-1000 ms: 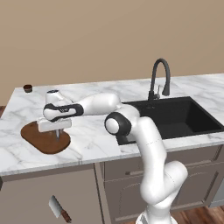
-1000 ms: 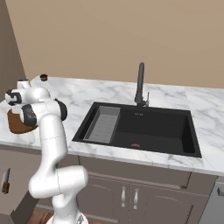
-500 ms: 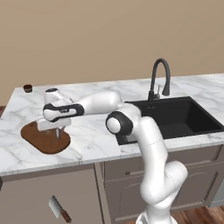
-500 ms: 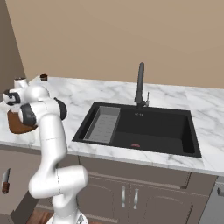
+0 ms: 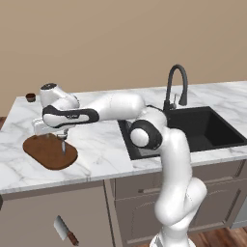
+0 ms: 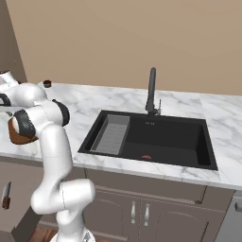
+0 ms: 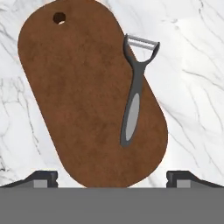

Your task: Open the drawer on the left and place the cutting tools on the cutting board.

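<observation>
Over the left end of the marble worktop (image 5: 101, 154) hangs the tool (image 5: 52, 137), fingers spread wide and gripping nothing — tips well apart on either side of the cutting board (image 7: 87, 96) in the hand view. On the board, lying flat: the peeler (image 7: 133, 94), grey handle along the board's long side, its Y-shaped head reaching just past one edge over the marble. Small hole near one rounded end of the board. From the left base view, the board (image 5: 48, 152) lies near the front left of the worktop, with the peeler (image 5: 63, 144) seen as a thin grey sliver under the tool.

Cleaver (image 5: 65, 229) down below the worktop at the left, silver blade up and to the left, reddish handle down and to the right; also visible at the left edge of the right base view (image 6: 6, 195). Whether resting in the drawer or not — cannot tell.

Black sink (image 6: 151, 139) to the right, with a grey rack (image 6: 111, 134) in its left part and a small red thing (image 6: 146, 157) on its bottom. Dark tap (image 5: 174, 87) behind. Tiny brown cup (image 5: 31, 97) at the far left corner. No readable writing or labels anywhere.
</observation>
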